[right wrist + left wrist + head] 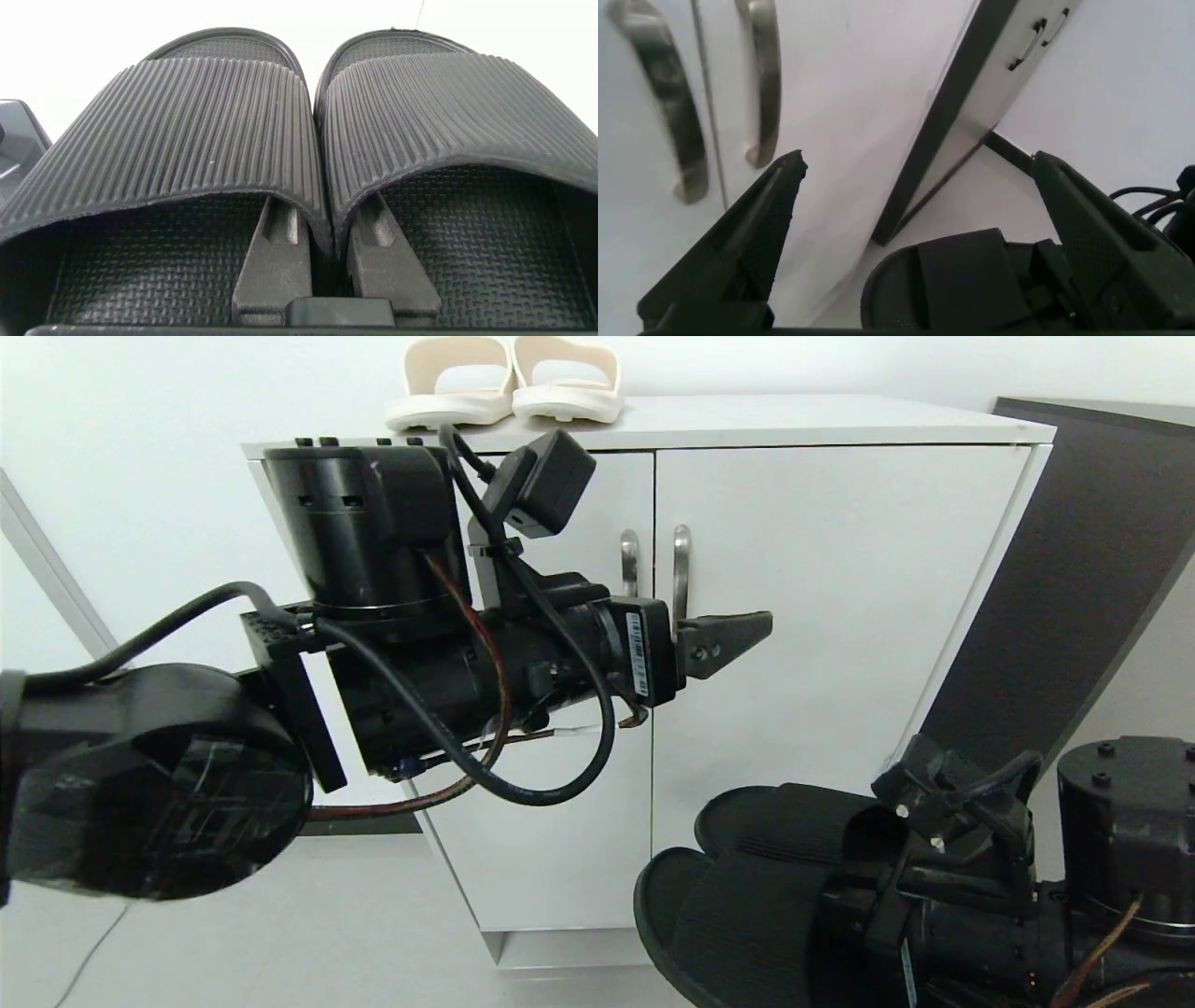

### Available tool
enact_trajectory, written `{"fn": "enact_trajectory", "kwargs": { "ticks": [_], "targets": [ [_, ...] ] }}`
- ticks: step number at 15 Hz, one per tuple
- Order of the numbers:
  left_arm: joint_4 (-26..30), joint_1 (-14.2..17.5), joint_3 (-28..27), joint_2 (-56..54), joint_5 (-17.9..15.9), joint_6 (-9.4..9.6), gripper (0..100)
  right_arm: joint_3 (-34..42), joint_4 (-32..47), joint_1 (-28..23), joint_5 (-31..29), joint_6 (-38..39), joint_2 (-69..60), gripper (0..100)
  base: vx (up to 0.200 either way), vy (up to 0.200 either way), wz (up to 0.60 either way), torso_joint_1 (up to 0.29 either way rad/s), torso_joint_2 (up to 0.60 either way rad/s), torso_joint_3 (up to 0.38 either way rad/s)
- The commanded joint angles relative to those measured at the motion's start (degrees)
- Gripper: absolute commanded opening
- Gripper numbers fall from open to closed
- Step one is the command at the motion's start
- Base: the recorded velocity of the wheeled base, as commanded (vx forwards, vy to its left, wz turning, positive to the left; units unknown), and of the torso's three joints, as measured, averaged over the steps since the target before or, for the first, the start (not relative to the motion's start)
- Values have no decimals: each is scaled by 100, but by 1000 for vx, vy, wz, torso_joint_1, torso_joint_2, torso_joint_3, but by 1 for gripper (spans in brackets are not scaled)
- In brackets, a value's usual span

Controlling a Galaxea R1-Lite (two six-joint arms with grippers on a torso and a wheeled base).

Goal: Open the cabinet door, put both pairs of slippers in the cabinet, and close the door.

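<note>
— White cabinet (pixel 840 616) in the head view: how do its doors stand?
— Both doors are closed, and the two metal handles (pixel 681 569) sit side by side at the middle seam. The cream slippers (pixel 509 383) lie as a pair on the cabinet top, toward its left end.
— And the left gripper (pixel 747 630)?
— It is raised in front of the doors, seen edge-on, with its tip just beside the handles' lower ends.
— Where are the black slippers (pixel 747 887)?
— They are low on the right, in front of the right door, carried by the right arm.
— What does the left wrist view add?
— The left gripper's fingers (pixel 775 201) are spread wide with nothing between them. The handles (pixel 764 75) are close to one finger, not touching it. Farther off are a black slipper (pixel 962 280) and the dark panel (pixel 952 121) beside the cabinet.
— And the right wrist view?
— The right gripper (pixel 325 210) has one finger inside each slipper. It pinches their two inner side walls together, so the pair hangs clamped. The ribbed straps (pixel 187 121) arch over textured footbeds.
</note>
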Motion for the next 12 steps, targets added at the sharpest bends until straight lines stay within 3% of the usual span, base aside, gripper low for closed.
{"fn": "enact_trajectory", "kwargs": {
  "ticks": [1, 2, 4, 12],
  "targets": [
    [228, 175, -361, 181, -243, -192, 100, 2, -1, 6, 4, 1, 31, 0, 0, 0, 0, 0, 0, 0],
    [325, 281, -484, 181, -489, -377, 100, 10, -1, 6, 4, -8, 39, 0, 0, 0, 0, 0, 0, 0],
    [465, 422, -739, 225, -656, -772, 100, 19, -1, 6, 4, -8, 48, 0, 0, 0, 0, 0, 0, 0],
    [500, 501, -1319, 788, -243, -746, 100, 54, -1, 14, 4, -96, 39, 0, 0, 0, 0, 0, 0, 0]
  ]
}}
